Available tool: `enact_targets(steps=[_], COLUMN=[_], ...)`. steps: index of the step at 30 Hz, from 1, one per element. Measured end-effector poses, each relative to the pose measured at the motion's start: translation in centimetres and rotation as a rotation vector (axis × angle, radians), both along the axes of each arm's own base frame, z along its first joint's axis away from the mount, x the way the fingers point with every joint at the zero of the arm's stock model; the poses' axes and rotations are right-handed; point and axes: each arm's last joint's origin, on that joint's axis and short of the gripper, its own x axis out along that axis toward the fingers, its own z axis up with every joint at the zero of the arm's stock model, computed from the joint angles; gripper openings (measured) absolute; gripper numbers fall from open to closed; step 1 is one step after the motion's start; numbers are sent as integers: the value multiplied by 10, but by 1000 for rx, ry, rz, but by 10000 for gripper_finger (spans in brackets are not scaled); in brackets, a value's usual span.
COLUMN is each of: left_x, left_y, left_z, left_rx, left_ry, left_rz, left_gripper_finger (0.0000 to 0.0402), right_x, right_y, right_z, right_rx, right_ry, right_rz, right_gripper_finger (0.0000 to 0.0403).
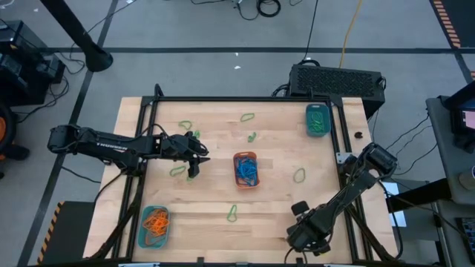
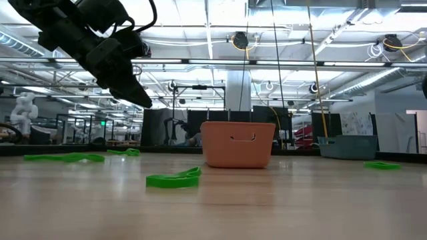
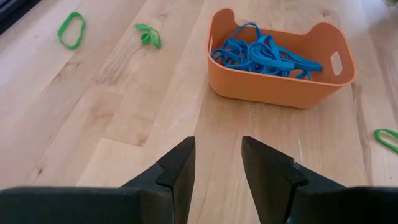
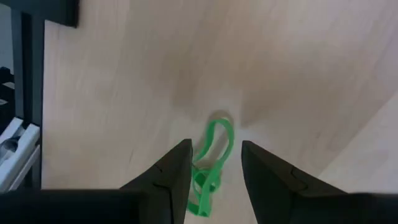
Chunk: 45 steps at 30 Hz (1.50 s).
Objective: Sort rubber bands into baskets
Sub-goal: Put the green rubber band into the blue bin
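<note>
The left end effector (image 3: 216, 171) hangs above the tabletop (image 1: 215, 196) with its fingers (image 3: 180, 165) parted by a narrow gap and nothing between them, just left of the orange basket (image 1: 246, 170) as the high view shows it. That basket sits mid-tabletop and holds a tangle of blue rubber bands (image 3: 264, 55).

The right end effector (image 4: 214, 171) is at the near right corner, well apart from the orange basket, its fingers a little apart around a green rubber band (image 4: 210, 165); whether they press on it I cannot tell.

Loose green bands (image 1: 248, 117) lie scattered around the orange basket. A teal basket (image 1: 318, 119) holding green bands stands at the far right, and another teal basket (image 1: 154, 226) with orange bands (image 1: 156, 220) at the near left.
</note>
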Motion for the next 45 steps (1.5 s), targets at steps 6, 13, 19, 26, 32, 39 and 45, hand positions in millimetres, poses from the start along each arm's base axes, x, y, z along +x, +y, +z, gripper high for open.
enact_targets(steps=[6, 13, 19, 26, 32, 39, 45], left_x=[0, 0, 0, 1, 0, 0, 0], left_y=[0, 0, 0, 0, 0, 0, 0], left_z=[0, 0, 0, 1, 1, 1, 1], left_rx=[0, 2, 2, 2, 2, 2, 1], left_ry=[0, -1, -1, -10, -9, -9, -9], left_rz=[-1, -1, -1, -1, -1, -1, 0], left_gripper_finger=[138, 138, 138, 138, 138, 138, 138], right_x=[1, -7, 1, 17, 25, 34, 40], right_y=[-1, -3, -5, -21, -37, -59, -87], right_z=[-4, -19, -12, 7, 44, 90, 105], right_rx=[-17, 57, 57, 79, 87, 49, -59], right_ry=[-36, 19, -24, -11, 19, -28, -77], right_rz=[-8, -59, -17, -81, -138, -210, -262], right_gripper_finger=[132, 128, 54, 5, 1, 1, 0])
